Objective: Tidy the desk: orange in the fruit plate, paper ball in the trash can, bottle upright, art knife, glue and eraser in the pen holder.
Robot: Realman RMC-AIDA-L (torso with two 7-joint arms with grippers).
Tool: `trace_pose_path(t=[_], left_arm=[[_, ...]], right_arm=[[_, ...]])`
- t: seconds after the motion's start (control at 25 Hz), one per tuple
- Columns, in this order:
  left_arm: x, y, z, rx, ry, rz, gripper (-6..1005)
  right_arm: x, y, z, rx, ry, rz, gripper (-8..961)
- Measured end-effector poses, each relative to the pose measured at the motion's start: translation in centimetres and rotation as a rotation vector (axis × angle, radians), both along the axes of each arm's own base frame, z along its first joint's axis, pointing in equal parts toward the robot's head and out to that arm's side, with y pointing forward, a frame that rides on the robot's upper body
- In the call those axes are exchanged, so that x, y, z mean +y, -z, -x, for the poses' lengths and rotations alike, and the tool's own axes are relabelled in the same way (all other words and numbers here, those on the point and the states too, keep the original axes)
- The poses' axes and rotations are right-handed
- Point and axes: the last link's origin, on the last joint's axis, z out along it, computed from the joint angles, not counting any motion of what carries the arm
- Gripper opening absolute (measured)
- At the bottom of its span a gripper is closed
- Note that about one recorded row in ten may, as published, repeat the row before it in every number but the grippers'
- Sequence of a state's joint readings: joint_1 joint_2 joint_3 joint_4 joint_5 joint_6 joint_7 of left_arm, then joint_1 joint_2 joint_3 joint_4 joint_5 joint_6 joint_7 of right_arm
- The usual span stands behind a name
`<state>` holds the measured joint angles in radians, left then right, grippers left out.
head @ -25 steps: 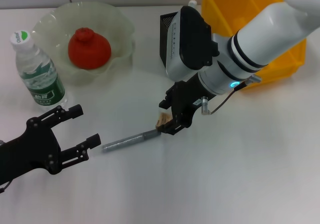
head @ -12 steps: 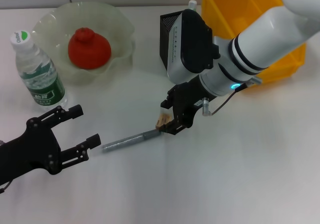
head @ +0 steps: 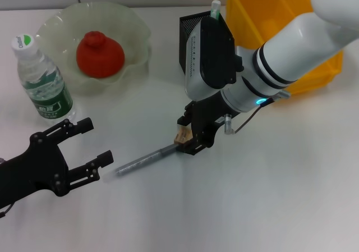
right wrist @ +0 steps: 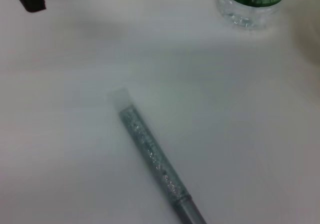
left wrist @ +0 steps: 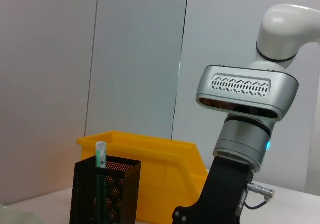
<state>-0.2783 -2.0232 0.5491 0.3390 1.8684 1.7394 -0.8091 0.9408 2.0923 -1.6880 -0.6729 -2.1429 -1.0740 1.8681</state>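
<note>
Now the right claw is about to grip the eraser near the middle of the table, just beside the art knife. Next it probably needs carrying to the pen holder near the far edge. The left claw is waiting, fingers apart, by the near-left corner.

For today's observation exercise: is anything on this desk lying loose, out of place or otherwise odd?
One thing stands out: the art knife lies flat on the table, outside the pen holder where the glue already stands. The right gripper, at the knife's end, is about to grip the eraser. The orange sits in the fruit plate; the bottle is upright.
</note>
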Motion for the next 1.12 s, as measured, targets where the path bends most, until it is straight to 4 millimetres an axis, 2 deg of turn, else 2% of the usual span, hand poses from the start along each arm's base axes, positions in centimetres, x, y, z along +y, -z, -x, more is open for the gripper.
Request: trace_pose_path(t=[0.32, 0.52, 1.12], left_arm=[[0.03, 0.01, -0.04, -0.002, -0.001, 0.003, 800], [0.1, -0.03, -0.09, -0.003, 0.002, 0.003, 800], [0.16, -0.27, -0.17, -0.006, 0.01, -0.002, 800]], right_arm=[[0.18, 0.03, -0.23, 0.001, 0.008, -0.016, 624], [0.2, 0.03, -0.25, 0.0, 0.009, -0.016, 466], [-0.13, -0.22, 0.08, 0.009, 0.017, 0.006, 452]])
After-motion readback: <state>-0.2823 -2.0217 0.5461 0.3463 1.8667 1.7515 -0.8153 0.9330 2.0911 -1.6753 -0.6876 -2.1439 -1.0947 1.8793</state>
